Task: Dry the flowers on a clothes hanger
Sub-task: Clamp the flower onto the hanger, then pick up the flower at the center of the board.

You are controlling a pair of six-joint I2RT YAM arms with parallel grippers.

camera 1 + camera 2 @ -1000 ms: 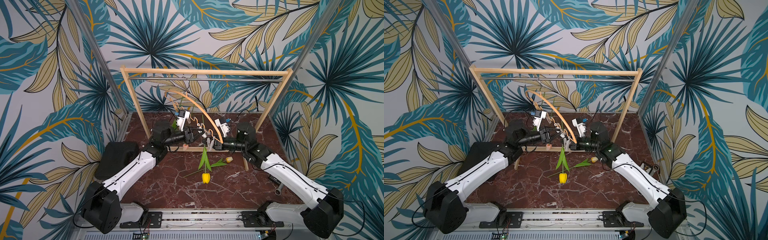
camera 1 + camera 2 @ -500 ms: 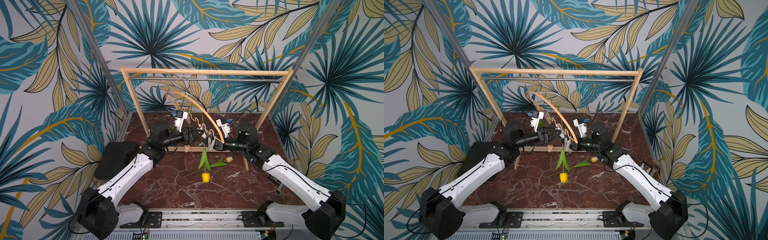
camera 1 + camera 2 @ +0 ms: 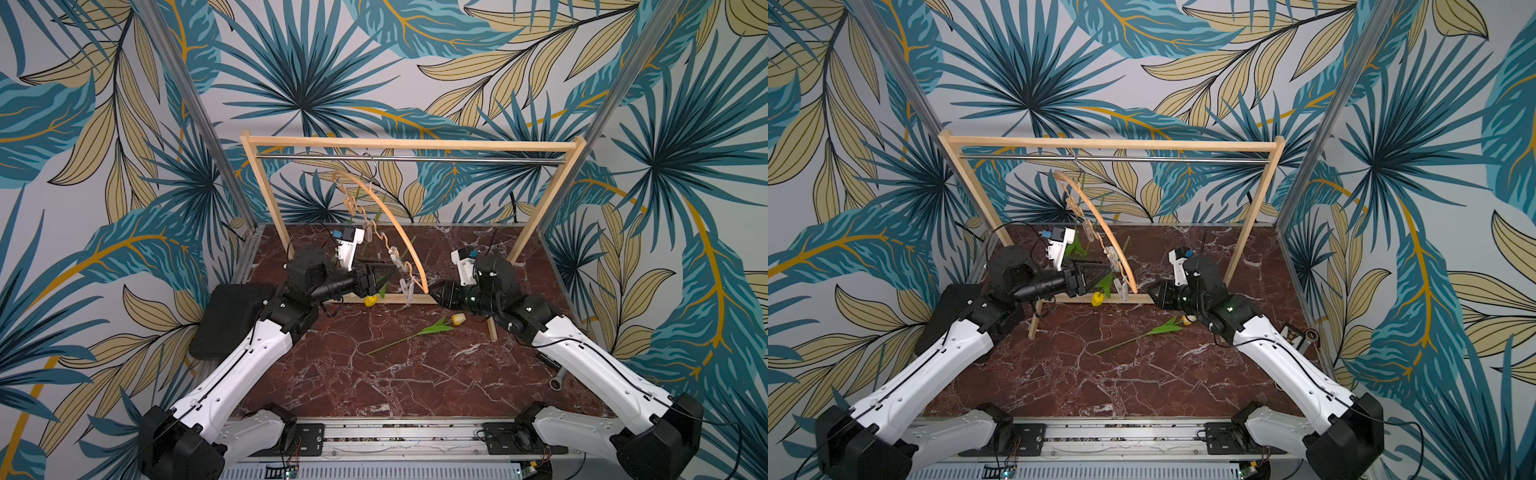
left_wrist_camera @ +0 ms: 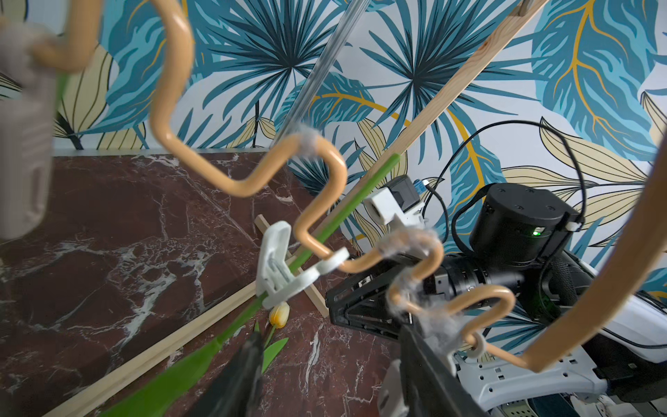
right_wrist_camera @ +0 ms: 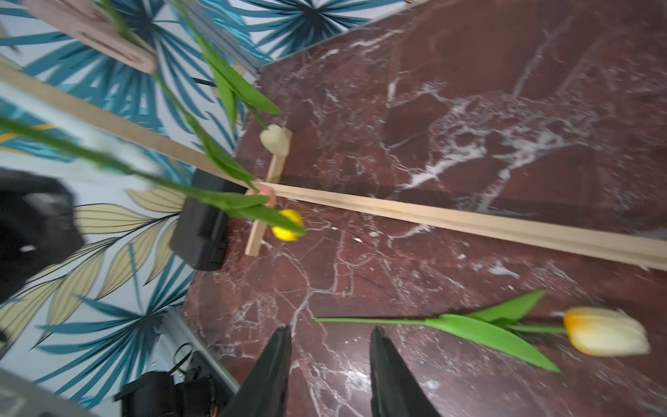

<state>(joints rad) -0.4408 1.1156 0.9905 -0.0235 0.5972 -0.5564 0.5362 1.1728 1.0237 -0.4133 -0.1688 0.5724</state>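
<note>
Your left tool point(image 3: 384, 276) and right tool point(image 5: 331, 330) are both spread, pinching nothing. The yellow tulip point(image 3: 369, 301) hangs in a white clothespin point(image 4: 278, 267) on the clothes hanger point(image 3: 398, 229); nudge its stem point(image 4: 325, 234) and it could slip out.

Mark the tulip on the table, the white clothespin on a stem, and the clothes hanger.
yellow-orange tulip point(image 5: 606, 335): right wrist view, flower head.
white clothespin point(image 4: 273, 249): left wrist view, clip body.
clothes hanger point(image 4: 159, 108): left wrist view, wavy bar.

No text, label, brand or number is legible anywhere.
</note>
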